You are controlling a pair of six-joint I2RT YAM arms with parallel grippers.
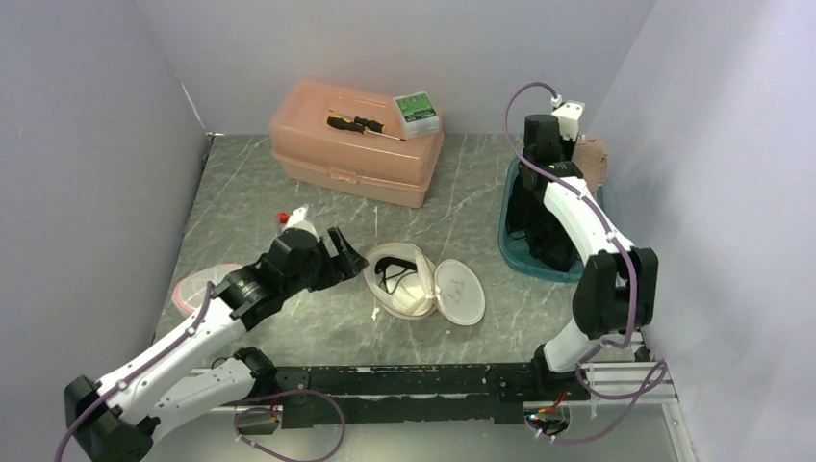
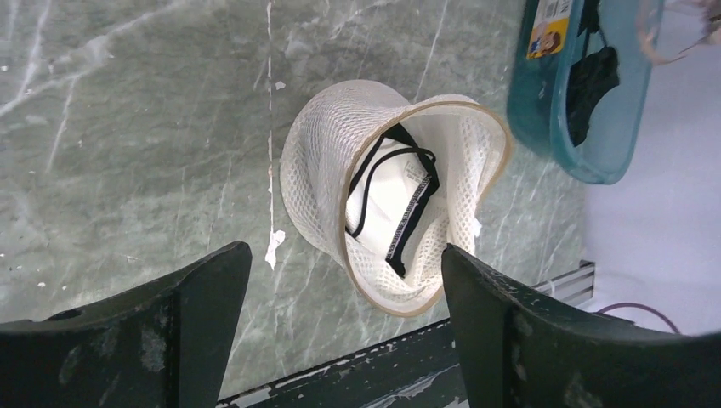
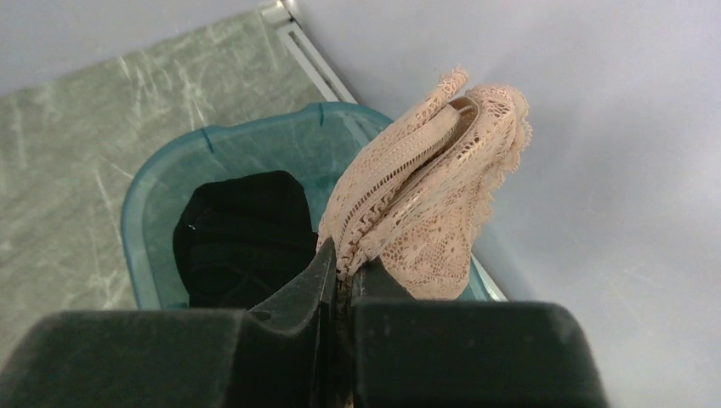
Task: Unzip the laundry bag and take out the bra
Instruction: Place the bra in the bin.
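Note:
The white mesh laundry bag (image 1: 412,281) lies unzipped mid-table, its round flap (image 1: 460,292) folded out to the right. In the left wrist view the laundry bag (image 2: 327,153) holds a white garment with black trim (image 2: 400,204). My left gripper (image 1: 346,252) hovers just left of the bag, its jaws wide open and empty (image 2: 344,249). My right gripper (image 1: 577,144) is at the back right, shut on a beige lace bra (image 3: 425,195), which hangs over a teal basin (image 3: 161,178). The bra (image 1: 599,159) partly shows behind the arm.
The teal basin (image 1: 510,245) holds black clothing (image 3: 242,238) and stands against the right wall. A pink plastic box (image 1: 356,154) at the back carries a screwdriver (image 1: 361,125) and a small green box (image 1: 416,111). A pink-rimmed flat item (image 1: 197,287) lies at the left.

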